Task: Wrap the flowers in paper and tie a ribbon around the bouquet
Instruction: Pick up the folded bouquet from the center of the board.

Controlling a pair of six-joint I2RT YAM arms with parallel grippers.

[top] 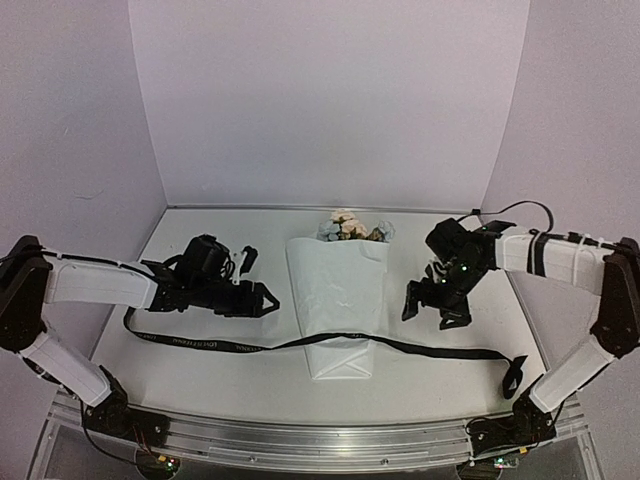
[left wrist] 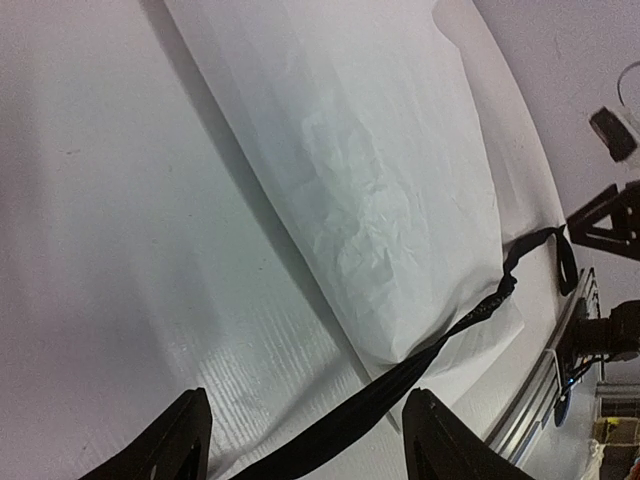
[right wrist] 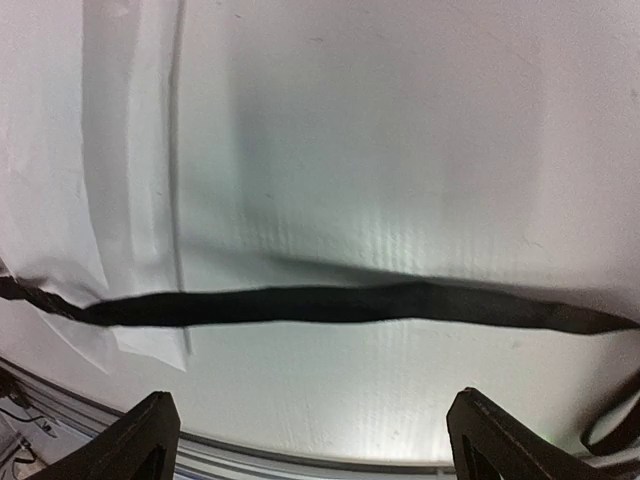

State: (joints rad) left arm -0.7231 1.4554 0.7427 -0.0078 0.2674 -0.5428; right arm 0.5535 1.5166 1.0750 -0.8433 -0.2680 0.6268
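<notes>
**Both tails free, knot not yet made**

Both grippers are seen released. The left gripper [left wrist: 305, 400] is held low over the table [top: 200, 385] with its fingers apart. The ribbon [left wrist: 350, 405] passes below them without being pinched. The right gripper [right wrist: 312, 400] is spread wide above the ribbon's other run, and nothing is held in it.

Outward from the grippers, the ribbon is laid flat on the table and crosses over the narrower near end of the paper [top: 335, 290], with one tail left on each side. The paper is folded round the stems and lies mid-table between the two grippers. The flowers [top: 350, 228] are seen at its far, open end.

The ribbon is judged limp, light and thin. It is best pinched against the table well out along each tail, so that slack is left for crossing. The paper is thin and easily creased, and may spring open if dragged. The bundle is light and could be shifted by a pull on the ribbon.
</notes>
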